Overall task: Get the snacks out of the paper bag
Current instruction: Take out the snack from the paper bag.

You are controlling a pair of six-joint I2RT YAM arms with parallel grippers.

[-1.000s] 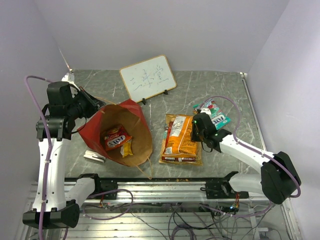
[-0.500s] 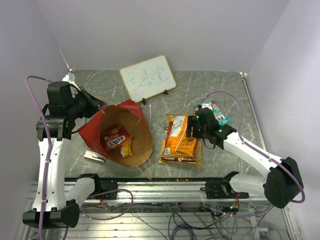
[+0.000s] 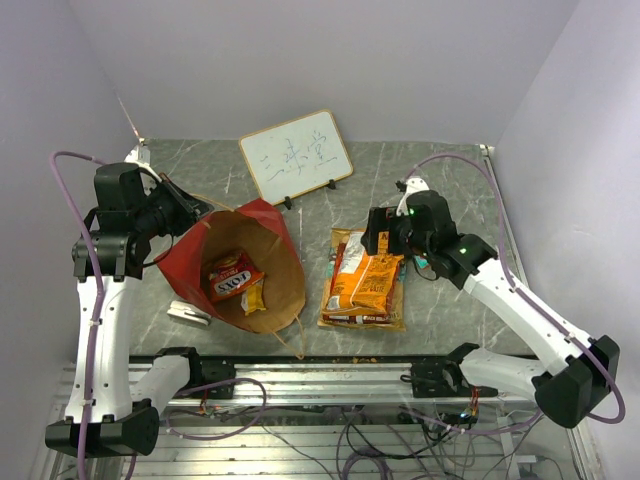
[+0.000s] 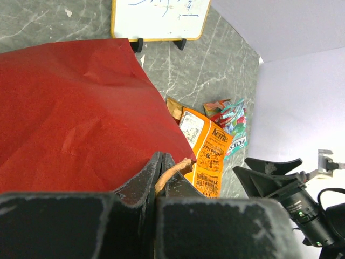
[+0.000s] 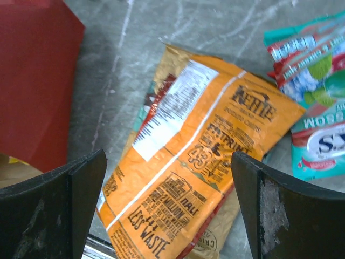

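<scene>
Left hand [image 4: 160, 162]: pinched onto paper bag [image 4: 70, 108] edge.
Right hand [image 5: 168, 172]: spread wide, empty, over orange packet [image 5: 215, 135] on bench [image 5: 161, 21].

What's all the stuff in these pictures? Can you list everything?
paper bag: one, red outside, brown inside, open, left on the table.
red FOX'S packet: one, red, inside the bag.
yellow packet: one, yellow, inside the bag, beside the red one.
orange packets: at least two, orange, stacked right of the bag.
teal packet: one, teal with red, beside the orange pile.
writing board: one, white, wooden frame, at the back.
small white thing: one, white, by the bag; unclear what.
table: one, grey marble.
left arm: white and black; jaws shut on the bag.
right arm: white and black; jaws open over the orange packets.
</scene>
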